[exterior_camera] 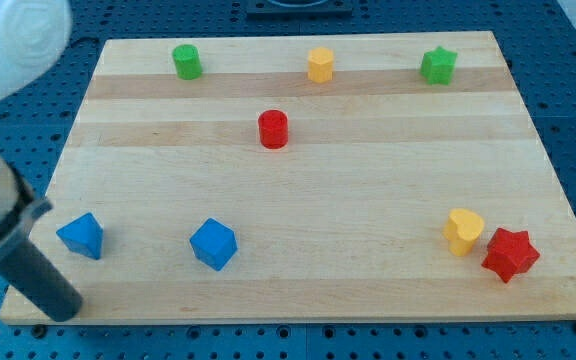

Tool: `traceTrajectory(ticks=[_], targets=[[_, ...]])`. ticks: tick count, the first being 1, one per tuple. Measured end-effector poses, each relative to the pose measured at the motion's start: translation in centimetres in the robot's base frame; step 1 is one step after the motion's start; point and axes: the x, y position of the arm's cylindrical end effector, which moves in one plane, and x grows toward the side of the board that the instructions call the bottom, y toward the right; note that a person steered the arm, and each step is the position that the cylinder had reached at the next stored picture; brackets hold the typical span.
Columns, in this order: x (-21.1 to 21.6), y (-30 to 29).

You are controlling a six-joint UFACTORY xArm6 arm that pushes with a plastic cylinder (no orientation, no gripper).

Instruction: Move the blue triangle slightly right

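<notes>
counter: pale wood (368, 200)
upper row: green cylinder (187, 61), yellow hexagon (320, 64), green star (438, 66)
centre: red cylinder (273, 129)
lower left: blue triangle (81, 235), blue cube (213, 244)
lower right: yellow heart (463, 230) beside red star (510, 253)

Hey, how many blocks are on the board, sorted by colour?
Green: 2, cylinder, star
Yellow: 2, hexagon, heart
Red: 2, cylinder, star
Blue: 2, triangle, cube
Total: 8
</notes>
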Motion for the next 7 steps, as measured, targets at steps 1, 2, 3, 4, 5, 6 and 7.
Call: traceTrajectory(ticks=[1, 2, 3, 4, 5, 6, 7], targets=[[-1.5, -1.3], [-4.8, -3.6], [-6.5, -5.6], [-7.2, -6.2], [-8.0, -6.2], [-8.6, -6.2], [-10.2, -6.1]])
